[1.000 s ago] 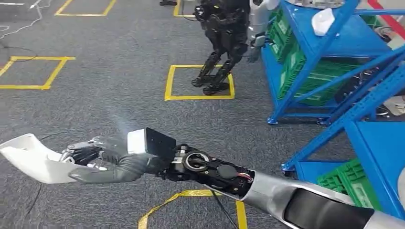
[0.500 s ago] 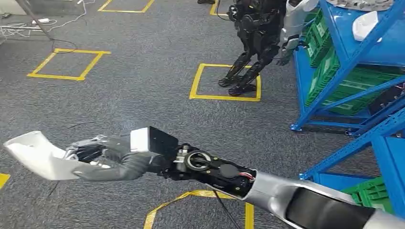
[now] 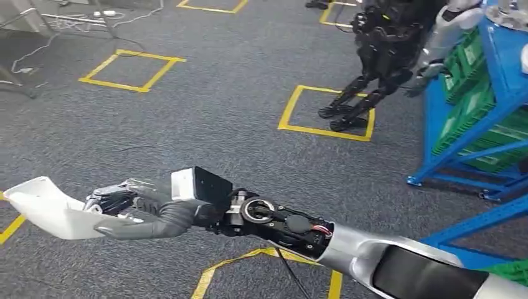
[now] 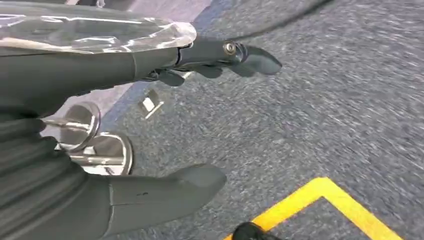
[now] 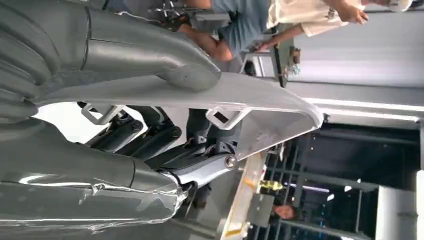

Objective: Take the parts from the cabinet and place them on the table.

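While the right arm stretches out across the grey carpet, its right hand (image 3: 134,212) grips a white curved plastic part (image 3: 43,207), thumb lying along one face and the darker fingers wrapped round the other, so the part juts out past the fingertips and hangs above the floor (image 3: 205,118), well away from the blue shelving (image 3: 479,106) at the far right. From the right wrist camera the same part (image 5: 260,107) shows small clips on its underside, pinched between the thumb and the fingers (image 5: 150,132), with people standing in the background. Yellow tape squares (image 3: 132,70) mark the carpet, and another dark humanoid robot (image 3: 386,56) stands on one of them beside the shelving, which carries green crates (image 3: 479,124). On the other side, the left hand (image 4: 150,120) hangs over the carpet with fingers and thumb spread apart and nothing between them, a yellow tape corner just beyond it.
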Available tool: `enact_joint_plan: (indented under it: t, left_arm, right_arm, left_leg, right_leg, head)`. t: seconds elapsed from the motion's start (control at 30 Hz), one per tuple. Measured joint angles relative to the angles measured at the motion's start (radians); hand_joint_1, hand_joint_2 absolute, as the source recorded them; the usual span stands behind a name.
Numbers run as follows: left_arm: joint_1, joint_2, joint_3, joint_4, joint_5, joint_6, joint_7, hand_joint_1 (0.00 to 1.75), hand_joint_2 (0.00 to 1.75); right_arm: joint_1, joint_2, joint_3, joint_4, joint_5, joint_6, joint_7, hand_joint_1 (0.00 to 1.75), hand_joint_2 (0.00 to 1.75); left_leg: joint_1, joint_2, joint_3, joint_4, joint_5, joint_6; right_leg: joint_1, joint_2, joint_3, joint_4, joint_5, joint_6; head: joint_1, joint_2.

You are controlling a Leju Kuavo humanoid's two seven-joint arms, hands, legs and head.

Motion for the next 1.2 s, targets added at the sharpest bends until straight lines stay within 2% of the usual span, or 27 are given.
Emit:
enact_joint_plan:
  t: [0.07,0.1,0.13,0.17,0.23,0.27,0.3,0.4,0.43,0.47,0.5,0.57,0.6,0.63,0.67,0.7,0.73,0.77,0.8,0.87,0.93,0.97,1.03,1.1,1.13,1.17,1.2]
  left_arm:
    - [0.000,0.000,0.000,0.000,0.004,0.000,0.000,0.00,1.75]
    - [0.000,0.000,0.000,0.000,0.010,-0.002,0.000,0.00,1.75]
    - [0.001,-0.001,0.000,0.000,0.018,-0.009,-0.008,0.00,1.75]
    - [0.001,-0.001,0.000,0.000,0.041,-0.033,-0.030,0.00,1.75]
    - [0.002,-0.001,0.005,-0.001,0.077,-0.090,-0.079,0.00,1.75]
    - [0.002,-0.003,0.005,-0.001,0.085,-0.109,-0.095,0.00,1.75]
    - [-0.001,-0.002,0.006,-0.001,0.089,-0.116,-0.101,0.00,1.75]
    - [0.009,-0.003,0.006,-0.001,0.094,-0.124,-0.106,0.00,1.75]
    - [0.011,0.001,0.006,-0.001,0.095,-0.124,-0.106,0.00,1.75]
    - [0.011,-0.002,0.006,-0.001,0.096,-0.124,-0.106,0.00,1.75]
    - [0.008,0.002,0.006,-0.001,0.096,-0.124,-0.107,0.00,1.75]
    - [0.004,0.004,0.006,-0.001,0.097,-0.125,-0.109,0.00,1.75]
    - [0.005,0.003,0.006,-0.001,0.099,-0.129,-0.110,0.00,1.75]
    - [0.007,0.002,0.006,-0.001,0.106,-0.138,-0.118,0.00,1.75]
    - [0.008,0.002,0.008,-0.001,0.117,-0.154,-0.128,0.00,1.75]
    - [0.009,0.003,0.010,-0.001,0.126,-0.171,-0.139,0.00,1.75]
    - [0.010,0.005,0.015,-0.001,0.142,-0.202,-0.159,0.00,1.75]
    - [0.009,0.006,0.022,-0.001,0.158,-0.236,-0.178,0.00,1.75]
    - [0.007,0.005,0.027,-0.002,0.168,-0.260,-0.188,0.00,1.75]
    - [0.006,0.005,0.031,-0.002,0.183,-0.296,-0.200,0.00,1.75]
    - [0.009,0.005,0.032,-0.002,0.187,-0.300,-0.200,0.00,1.75]
    - [0.009,0.005,0.032,-0.002,0.187,-0.296,-0.197,0.00,1.75]
    - [0.007,0.005,0.035,-0.002,0.185,-0.278,-0.185,0.00,1.75]
    - [0.007,0.006,0.040,-0.002,0.182,-0.268,-0.179,0.00,1.75]
    - [0.007,0.006,0.042,-0.002,0.181,-0.265,-0.178,0.00,1.75]
    - [0.008,0.006,0.044,-0.002,0.180,-0.262,-0.175,0.00,1.75]
    - [0.008,0.006,0.046,-0.002,0.179,-0.259,-0.172,0.00,1.75]
  right_arm:
    - [0.005,-0.001,0.000,0.001,0.000,0.000,0.000,1.75,1.75]
    - [0.007,-0.002,0.000,0.001,0.000,0.002,0.000,1.75,1.75]
    - [0.008,-0.002,0.000,0.001,0.000,0.002,0.000,1.75,1.75]
    - [0.008,-0.002,0.000,0.001,0.000,0.003,0.000,1.75,1.75]
    - [0.007,-0.002,0.000,0.001,0.003,0.006,-0.004,1.75,1.75]
    - [0.007,-0.002,-0.001,0.001,0.004,0.008,-0.005,1.75,1.75]
    - [0.006,-0.002,-0.002,0.001,0.004,0.009,-0.006,1.75,1.75]
    - [0.006,-0.002,-0.003,0.001,0.006,0.012,-0.007,1.75,1.75]
    - [0.006,-0.001,-0.003,0.001,0.006,0.013,-0.008,1.75,1.75]
    - [0.005,-0.001,-0.004,0.001,0.006,0.013,-0.007,1.75,1.75]
    - [0.002,-0.001,-0.005,0.001,0.006,0.013,-0.009,1.75,1.75]
    - [0.003,-0.001,-0.005,0.001,0.006,0.013,-0.008,1.75,1.75]
    - [0.006,-0.001,-0.005,0.002,0.006,0.013,-0.008,1.75,1.75]
    - [0.008,-0.001,-0.005,0.003,0.006,0.013,-0.008,1.75,1.75]
    - [0.009,-0.001,-0.005,0.003,0.006,0.014,-0.008,1.75,1.75]
    - [0.009,-0.001,-0.005,0.003,0.006,0.015,-0.008,1.75,1.75]
    - [0.008,-0.001,-0.005,0.003,0.006,0.018,-0.009,1.75,1.75]
    - [0.007,-0.001,-0.005,0.003,0.007,0.023,-0.010,1.75,1.75]
    - [0.007,-0.001,-0.005,0.003,0.007,0.024,-0.011,1.75,1.75]
    - [0.003,-0.001,-0.005,0.003,0.007,0.030,-0.013,1.75,1.75]
    - [0.001,-0.001,-0.005,0.003,0.007,0.036,-0.013,1.75,1.75]
    - [0.000,-0.001,-0.005,0.003,0.006,0.038,-0.015,1.75,1.75]
    - [-0.003,-0.001,-0.005,0.004,0.005,0.040,-0.017,1.75,1.75]
    - [-0.002,-0.001,-0.005,0.009,0.002,0.042,-0.019,1.75,1.75]
    - [-0.002,-0.001,-0.005,0.012,0.002,0.042,-0.019,1.75,1.75]
    - [-0.001,-0.001,-0.005,0.014,0.002,0.043,-0.019,1.75,1.75]
    - [-0.002,-0.001,-0.005,0.017,0.002,0.045,-0.019,1.75,1.75]
  left_leg:
    - [-0.003,-0.019,0.000,0.000,0.000,0.004]
    - [-0.005,-0.032,0.000,0.001,0.000,0.005]
    - [-0.006,-0.044,0.001,0.001,0.000,0.005]
    - [-0.007,-0.057,0.002,0.001,0.000,0.005]
    - [-0.009,-0.083,0.006,0.001,0.000,0.005]
    - [-0.006,-0.092,0.005,0.000,0.000,0.004]
    - [-0.010,-0.104,-0.001,0.004,0.002,-0.002]
    - [0.002,-0.130,-0.007,-0.007,0.011,-0.021]
    - [-0.002,-0.137,-0.007,-0.005,0.009,-0.025]
    - [-0.006,-0.082,-0.016,0.013,-0.007,-0.028]
    - [-0.004,-0.042,-0.044,0.071,-0.046,-0.031]
    - [-0.001,-0.014,-0.125,0.242,-0.125,-0.040]
    - [-0.001,-0.011,-0.159,0.312,-0.147,-0.044]
    - [0.001,-0.010,-0.167,0.329,-0.141,-0.048]
    - [0.004,-0.009,-0.149,0.295,-0.116,-0.051]
    - [0.006,-0.005,-0.107,0.220,-0.076,-0.052]
    - [0.007,0.007,-0.049,0.113,-0.030,-0.053]
    - [0.007,0.033,0.011,0.007,0.006,-0.054]
    - [-0.005,0.046,0.020,-0.009,-0.008,-0.046]
    - [-0.003,0.027,0.014,-0.013,-0.001,-0.030]
    - [-0.005,0.015,0.011,-0.011,-0.003,-0.021]
    - [0.000,0.004,0.013,-0.013,0.001,-0.011]
    - [0.002,-0.006,0.012,-0.013,0.003,-0.003]
    - [0.001,-0.022,0.010,-0.013,0.003,0.001]
    - [0.000,-0.032,0.011,-0.013,0.003,0.001]
    - [-0.001,-0.044,0.012,-0.013,0.003,0.001]
    - [-0.002,-0.058,0.013,-0.012,0.003,0.001]
  right_leg:
    - [0.000,0.011,-0.082,0.173,-0.067,0.002]
    - [0.001,0.012,-0.108,0.218,-0.072,0.000]
    - [0.001,0.014,-0.106,0.207,-0.050,-0.004]
    - [0.002,0.018,-0.083,0.147,-0.006,-0.011]
    - [0.005,0.051,0.001,-0.043,0.095,-0.028]
    - [0.004,0.096,0.026,-0.103,0.102,-0.038]
    - [0.001,0.100,0.034,-0.123,0.102,-0.037]
    - [0.005,0.078,0.035,-0.125,0.103,-0.039]
    - [-0.010,0.064,0.043,-0.146,0.113,-0.044]
    - [-0.005,0.052,0.051,-0.155,0.116,-0.046]
    - [-0.005,0.041,0.051,-0.158,0.119,-0.050]
    - [-0.005,0.016,0.048,-0.157,0.118,-0.050]
    - [-0.005,0.003,0.046,-0.157,0.118,-0.050]
    - [-0.005,-0.009,0.046,-0.157,0.118,-0.050]
    - [-0.005,-0.018,0.046,-0.156,0.117,-0.049]
    - [-0.006,-0.028,0.047,-0.155,0.115,-0.046]
    - [-0.007,-0.038,0.047,-0.151,0.112,-0.041]
    - [-0.008,-0.046,0.048,-0.146,0.108,-0.035]
    - [0.002,-0.053,0.047,-0.145,0.105,-0.029]
    - [0.003,-0.059,0.048,-0.142,0.101,-0.022]
    - [0.002,-0.072,0.051,-0.142,0.099,-0.018]
    - [-0.001,-0.066,0.048,-0.135,0.091,-0.009]
    - [-0.006,-0.007,0.007,-0.029,0.020,-0.002]
    - [-0.006,0.011,-0.081,0.160,-0.059,0.001]
    - [-0.006,0.013,-0.109,0.216,-0.072,0.000]
    - [-0.006,0.014,-0.114,0.220,-0.059,-0.003]
    - [-0.006,0.017,-0.095,0.171,-0.021,-0.009]
  head:
    - [0.008,0.000]
    - [0.011,0.000]
    - [0.012,0.000]
    - [0.014,0.000]
    - [0.016,0.000]
    - [0.015,0.000]
    - [0.006,0.000]
    - [0.014,0.000]
    - [0.011,0.000]
    - [0.007,0.000]
    - [-0.006,0.000]
    - [-0.016,0.000]
    - [-0.017,0.000]
    - [-0.019,0.000]
    - [-0.019,0.000]
    - [-0.019,0.000]
    - [-0.021,0.000]
    - [-0.021,0.000]
    - [-0.022,0.000]
    - [-0.017,0.000]
    - [-0.012,0.000]
    - [-0.012,0.000]
    - [-0.002,0.000]
    - [0.008,0.000]
    - [0.011,0.000]
    - [0.012,0.000]
    - [0.013,0.000]
